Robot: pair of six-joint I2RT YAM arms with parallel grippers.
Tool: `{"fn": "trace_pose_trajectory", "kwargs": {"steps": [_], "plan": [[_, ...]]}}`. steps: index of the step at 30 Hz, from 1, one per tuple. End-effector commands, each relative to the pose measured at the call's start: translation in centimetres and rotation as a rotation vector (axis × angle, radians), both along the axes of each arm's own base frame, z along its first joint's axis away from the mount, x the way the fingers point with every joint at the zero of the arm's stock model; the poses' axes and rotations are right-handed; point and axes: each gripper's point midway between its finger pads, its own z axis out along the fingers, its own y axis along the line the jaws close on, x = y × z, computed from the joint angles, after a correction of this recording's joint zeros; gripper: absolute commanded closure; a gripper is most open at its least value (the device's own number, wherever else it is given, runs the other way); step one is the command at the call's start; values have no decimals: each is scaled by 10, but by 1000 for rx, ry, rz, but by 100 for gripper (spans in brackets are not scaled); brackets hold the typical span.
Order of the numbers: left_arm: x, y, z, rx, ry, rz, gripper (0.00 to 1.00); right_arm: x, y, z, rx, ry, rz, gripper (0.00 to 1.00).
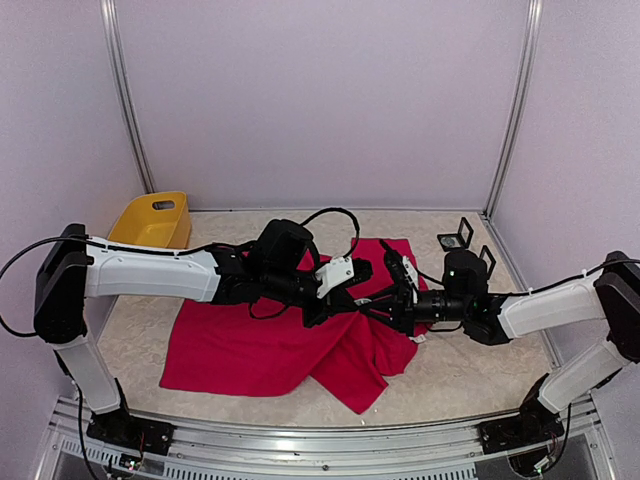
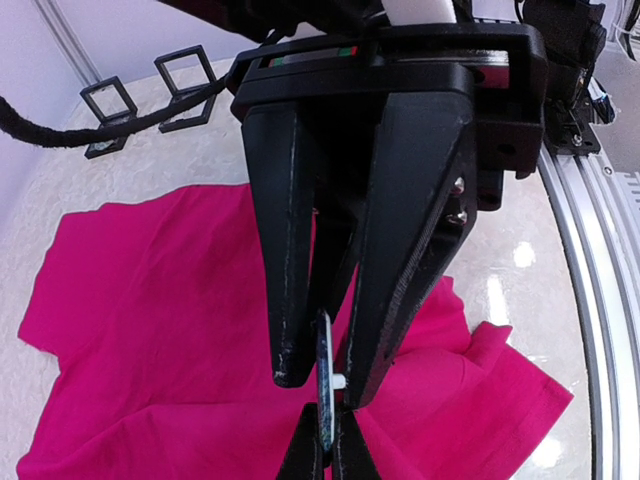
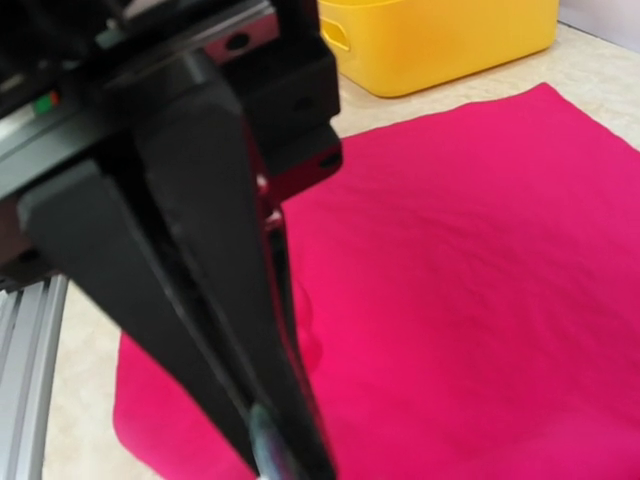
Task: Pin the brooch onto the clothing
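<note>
Both arms meet over the middle of the bench (image 1: 135,335). The left tool (image 1: 342,298) and the right tool (image 1: 378,308) point at each other, tips nearly touching, above the clothing (image 1: 250,345). This crimson-pink T-shirt lies spread on the bench with folds at its near right part. Both tools hang over its right-hand half, clear of the fabric.

Left wrist view: the brooch (image 2: 324,392) appears edge-on as a thin dark disc with a small white stub on one side. It stands between the tips of the right tool, whose fingers (image 2: 290,300) are narrowly parted. Whether they press on the brooch cannot be told. From below, the tips of the left tool close onto the brooch's lower edge.

Right wrist view: the left tool's fingers (image 3: 215,300) lie almost together, with a small grey-blue piece pinched at their tips. The shirt fills the ground beneath.

The top view shows the brooch as a small pale piece between the tools' tips, and it alone shows the whole shirt. A yellow tub (image 1: 150,222) stands beyond the shirt's far left corner, and the right wrist view shows it too. Small black frames (image 1: 456,238) stand at the far right.
</note>
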Motion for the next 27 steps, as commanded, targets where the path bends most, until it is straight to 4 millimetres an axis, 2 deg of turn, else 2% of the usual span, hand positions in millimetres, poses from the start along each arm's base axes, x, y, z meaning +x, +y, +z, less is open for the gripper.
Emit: {"fn": "trace_pose_trajectory", "kwargs": {"steps": [1,12,23,27], "plan": [[-31,-8,5,-4,17,-107,100,28,-6,15,9,-45,-102,82],[-33,-15,7,-4,17,-117,100,36,-2,12,-34,-46,-108,77],[-35,-13,7,-5,16,-121,100,45,-12,5,-59,-26,-191,93],[-35,-12,5,-1,17,-117,100,43,-15,8,-50,-27,-190,94]]}}
